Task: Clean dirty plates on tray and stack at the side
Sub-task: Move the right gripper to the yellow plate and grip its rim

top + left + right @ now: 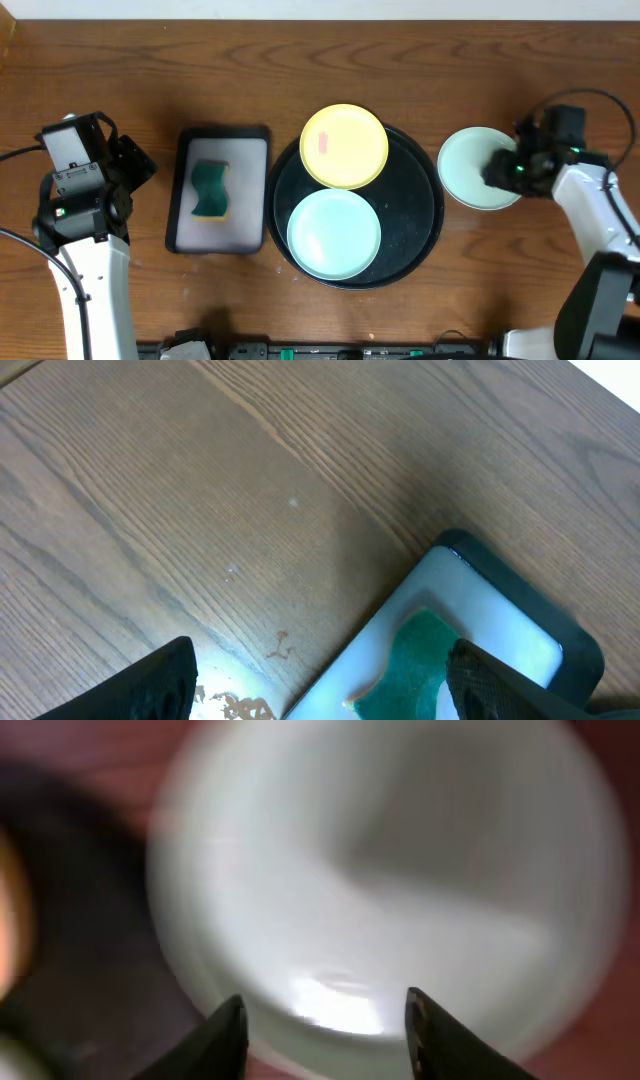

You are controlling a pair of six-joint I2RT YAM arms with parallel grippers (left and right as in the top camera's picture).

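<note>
From above I see the tray in the middle of the tabletop, with two plates on it. The yellow plate sits at the far side, overlapping the rim, and has a pink smear left of its centre. The mint plate lies just nearer to me, its edge against the yellow one, and looks clean as far as I can tell.

The side plate, also mint, rests on the wood just right of the tray. The right end effector hangs over its right half. In the wrist view (badly blurred) the fingers stand partly apart with nothing clamped between them; the pale plate fills the picture beneath.

The left end effector is spread wide and empty, out at the left of the tabletop. Its camera looks down on bare wood and one corner of the small tray — the green sponge lies on that tray's grey inside, well apart from the plates.
</note>
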